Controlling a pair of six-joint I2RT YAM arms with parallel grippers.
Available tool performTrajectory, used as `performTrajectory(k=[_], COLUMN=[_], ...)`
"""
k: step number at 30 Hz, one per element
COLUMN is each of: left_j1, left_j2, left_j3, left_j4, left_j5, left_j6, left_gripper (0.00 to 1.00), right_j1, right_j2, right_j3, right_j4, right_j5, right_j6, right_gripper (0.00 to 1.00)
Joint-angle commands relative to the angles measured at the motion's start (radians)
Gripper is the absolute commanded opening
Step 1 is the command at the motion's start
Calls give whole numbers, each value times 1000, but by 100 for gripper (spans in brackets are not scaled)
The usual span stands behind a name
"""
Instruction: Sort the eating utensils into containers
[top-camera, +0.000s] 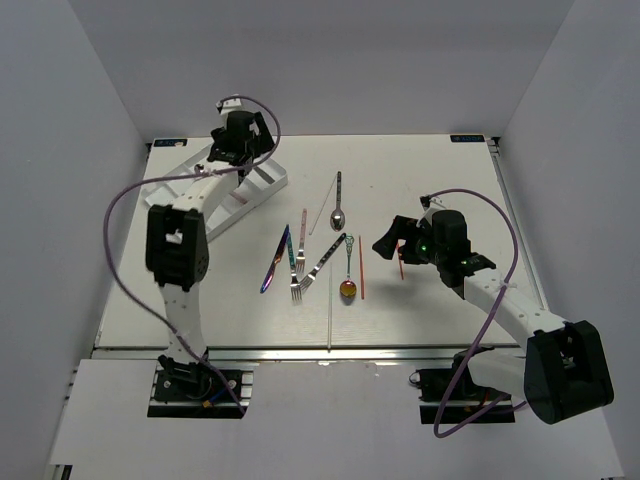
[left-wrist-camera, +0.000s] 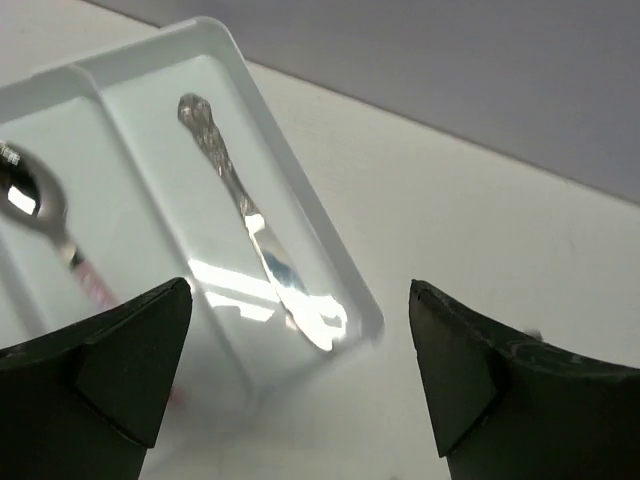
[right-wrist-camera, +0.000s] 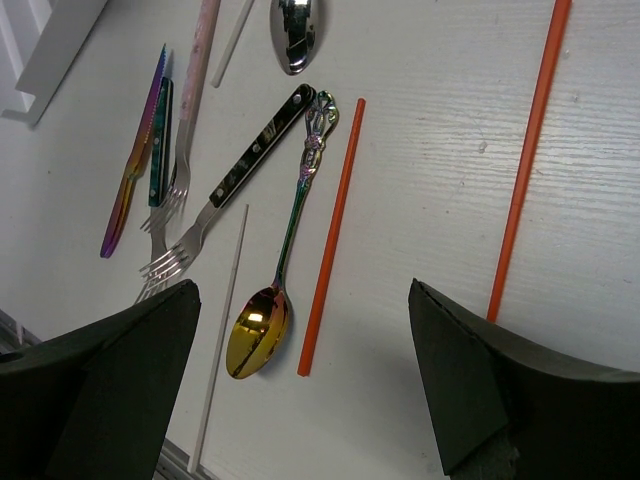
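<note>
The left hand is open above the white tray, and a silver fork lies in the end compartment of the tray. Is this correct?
Not quite: the piece in the end compartment is a silver knife, not a fork. The left wrist view shows its smooth blade. The left hand is open above the white tray, as you say.

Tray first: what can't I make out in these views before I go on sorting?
- Top view: the left arm covers most of the tray, so its contents and compartment count are hidden.
- Left wrist view: the pink-handled spoon is cut off by the frame edge, and its lower handle is hidden behind a finger.
- Right wrist view: the red stick and the silver spoon run off the top edge.
</note>
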Motion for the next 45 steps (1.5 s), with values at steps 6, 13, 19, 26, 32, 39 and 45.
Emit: performTrajectory(k=[6,13,19,26,32,39,45], left_j1=[-110,-197,-231,-253,-256,-276,-283], left_j2=[-445,-560,-571,-522,-502,-447,-416], left_j3=[-381,-575,-699,-716,-705,-688,-687], left_j4=[-423,-544,-507,-471,-462,-451,-456], left_j5=[215,208,301,271,202,185,177], left_j6=[52,141,180,196,179,174,187], left_gripper=[96,90,87,87,82,69,69], right_j1=[7,9,9,9,9,9,7], right_j2=[12,-31,-39,-29,-37,-46,-45], right_j3=[11,7,8,11,11,13,16], right_j4=[38,21,15,7,2,-1,-4], right_j5=[-31,-16,-21,-22,-24,-30,-30], right_j6=[-19,-33,-42,-50,-51,-56,-59], right_gripper=[89,89,89,89,89,89,89])
